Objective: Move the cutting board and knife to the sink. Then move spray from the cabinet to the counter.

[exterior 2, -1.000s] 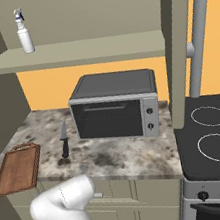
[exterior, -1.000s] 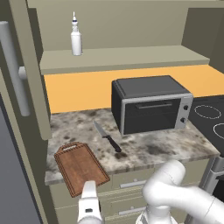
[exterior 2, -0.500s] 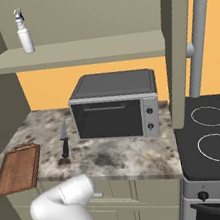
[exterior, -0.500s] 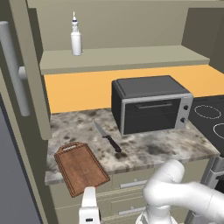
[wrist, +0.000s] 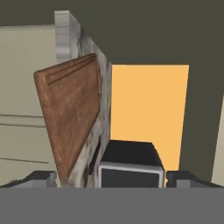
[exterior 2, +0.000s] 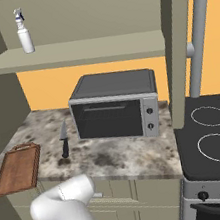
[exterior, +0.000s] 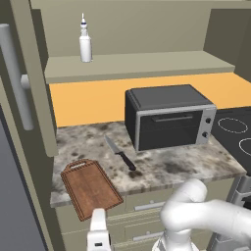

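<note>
we see the cutting board [exterior: 91, 189] lower left in the left base view, flat on the counter [exterior: 166, 164], its near corner overhanging the pale front edge. the knife [exterior: 120, 153] lies just right of it, apart from it, blade pointing toward the back wall, black handle nearer us. a dark toaster oven [exterior: 168, 117] sits mid-frame right of the knife, near it but not touching.

the spray [exterior: 85, 43] stands upright upper left on the cabinet [exterior: 137, 63] shelf; the open door with its long grey bar handle [exterior: 16, 78] runs down the left edge. a stove [exterior: 235, 135] with ring burners shows at the right edge.

the gripper [wrist: 111, 177] is spread wide, nothing between the tips; in the hand view the two dark fingertips [wrist: 40, 178] sit far apart at the bottom corners. that view is rolled: the board fills centre left, counter edge upright beside it, oven bottom centre. in the left base view we see the hand at bottom centre, low in front of the drawer fronts [exterior: 142, 215], just under the board's overhanging corner.
</note>
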Motion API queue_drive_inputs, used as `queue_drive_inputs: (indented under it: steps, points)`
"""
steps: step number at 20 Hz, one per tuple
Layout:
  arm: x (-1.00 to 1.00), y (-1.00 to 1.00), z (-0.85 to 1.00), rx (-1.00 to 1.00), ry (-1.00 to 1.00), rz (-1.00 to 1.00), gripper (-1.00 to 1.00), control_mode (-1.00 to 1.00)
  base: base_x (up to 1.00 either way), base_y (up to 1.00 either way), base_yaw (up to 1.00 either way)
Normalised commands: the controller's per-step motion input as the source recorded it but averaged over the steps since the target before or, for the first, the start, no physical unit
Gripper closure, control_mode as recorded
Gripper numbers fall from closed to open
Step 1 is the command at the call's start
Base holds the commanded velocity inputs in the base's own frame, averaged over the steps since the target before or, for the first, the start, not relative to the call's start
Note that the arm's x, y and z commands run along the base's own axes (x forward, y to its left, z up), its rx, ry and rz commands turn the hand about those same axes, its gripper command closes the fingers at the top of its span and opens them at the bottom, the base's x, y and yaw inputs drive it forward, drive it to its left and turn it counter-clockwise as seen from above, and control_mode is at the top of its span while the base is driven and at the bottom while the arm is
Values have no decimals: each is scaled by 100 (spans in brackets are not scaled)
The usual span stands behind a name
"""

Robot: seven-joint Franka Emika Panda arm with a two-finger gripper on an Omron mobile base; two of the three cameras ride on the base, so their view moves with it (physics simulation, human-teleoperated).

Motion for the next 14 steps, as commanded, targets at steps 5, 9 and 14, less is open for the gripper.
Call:
queue_drive_inputs:
  steps: [5, 9, 14]
  points:
    - [24, 13, -18, 1, -1, 0, -100, -100, 0, 0, 0]
    - [21, 14, -20, 3, 0, 0, -100, -100, 0, 0, 0]
    - [20, 13, -22, 1, 0, 0, -100, -100, 0, 0, 0]
